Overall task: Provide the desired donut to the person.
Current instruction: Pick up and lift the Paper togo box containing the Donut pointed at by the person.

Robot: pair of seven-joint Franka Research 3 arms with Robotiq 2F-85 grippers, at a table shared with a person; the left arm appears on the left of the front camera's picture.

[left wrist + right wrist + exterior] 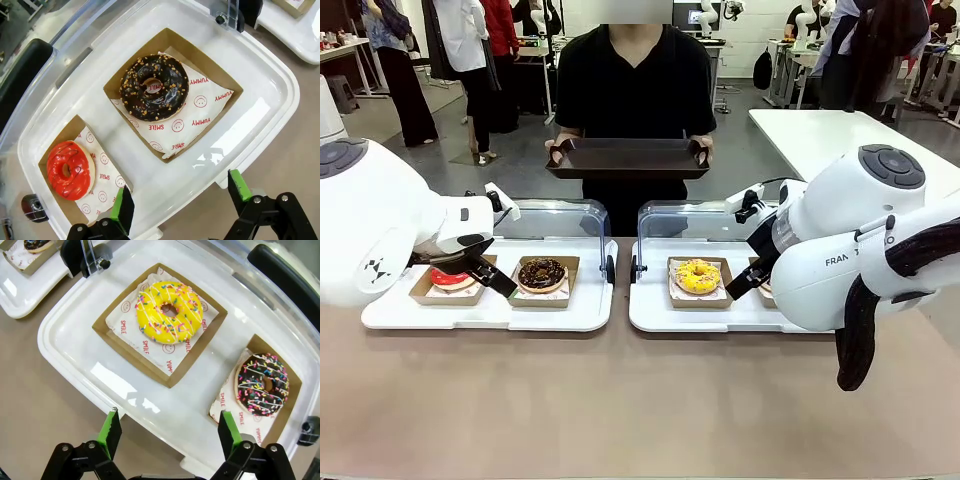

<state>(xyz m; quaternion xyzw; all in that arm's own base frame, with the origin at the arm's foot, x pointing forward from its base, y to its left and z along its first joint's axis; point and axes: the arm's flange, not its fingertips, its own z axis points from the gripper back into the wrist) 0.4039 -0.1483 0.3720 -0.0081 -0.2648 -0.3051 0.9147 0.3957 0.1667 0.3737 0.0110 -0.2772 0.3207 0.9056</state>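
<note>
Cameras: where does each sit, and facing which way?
Front: between the arms, facing the person holding a dark tray; left arm, right arm show.
Left wrist: above the nut-topped donut and red donut, looking down; open left gripper below.
Right wrist: above the yellow donut and sprinkled donut, looking down; open right gripper below.
Shared by front and left wrist: the red donut.

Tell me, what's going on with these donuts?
A person holds a dark tray across the table. Both arms hover with open grippers: the left gripper over the left tray with the red donut and chocolate donut, the right gripper over the right tray with the yellow donut and sprinkled donut. No donut is held yet.
</note>
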